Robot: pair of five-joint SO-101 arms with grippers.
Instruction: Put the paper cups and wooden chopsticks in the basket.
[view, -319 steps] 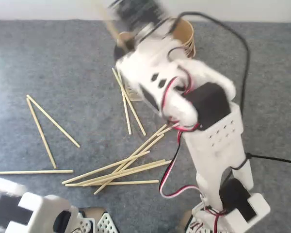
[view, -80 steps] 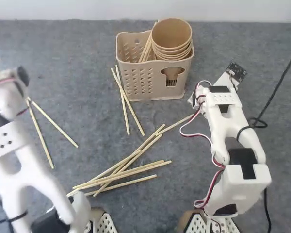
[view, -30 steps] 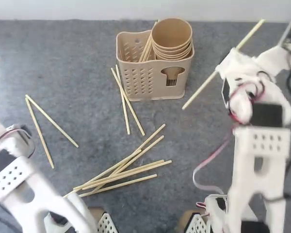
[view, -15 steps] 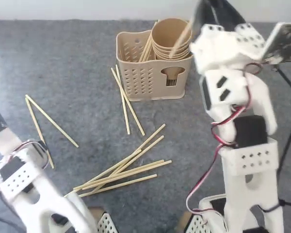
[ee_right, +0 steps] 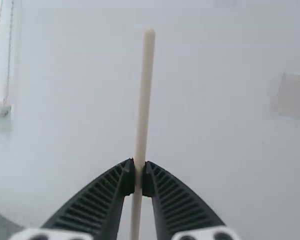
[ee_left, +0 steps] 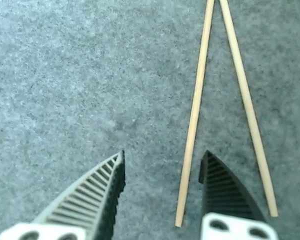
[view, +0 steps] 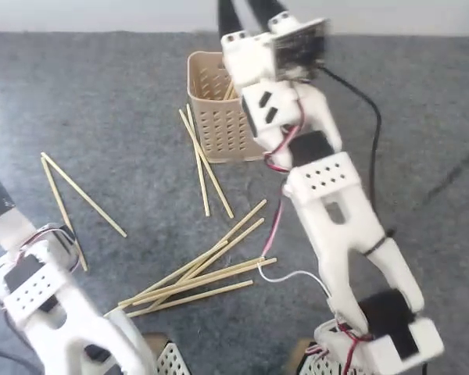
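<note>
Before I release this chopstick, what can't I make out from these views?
Right wrist view: bottom edge cuts off the chopstick's lower end below the right hand.
High view: top edge cuts off that hand's fingertips; right arm covers the basket's right side.

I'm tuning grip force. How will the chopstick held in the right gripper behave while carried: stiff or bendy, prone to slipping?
The chopstick stands straight past the right gripper, so it is probably stiff. It is thin and pinched at one narrow spot, so it may pivot or slip. It looks slender, so likely light.
</note>
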